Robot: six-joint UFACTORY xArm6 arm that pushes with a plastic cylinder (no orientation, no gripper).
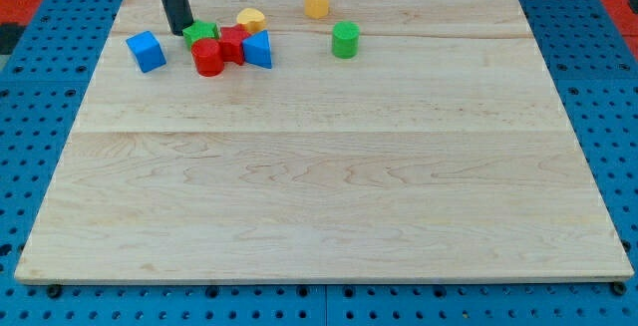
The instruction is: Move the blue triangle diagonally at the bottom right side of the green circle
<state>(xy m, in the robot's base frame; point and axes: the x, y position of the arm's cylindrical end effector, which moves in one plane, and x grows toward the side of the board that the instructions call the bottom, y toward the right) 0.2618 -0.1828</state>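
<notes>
My tip (179, 32) rests on the wooden board (319, 196), bare and pressing on nothing, just off the green block (200, 34) that heads a tight cluster. The blue triangle (258, 49) sits at the cluster's far side, toward the view's right of the tip, touching a red block (232, 43) with a red cylinder (208, 58) beside it and a yellow block (250, 19) just above. The green circle (345, 39) stands farther right still, well apart. By appearances the approach is under way; next the tip must get behind the triangle and push it right and slightly down.
</notes>
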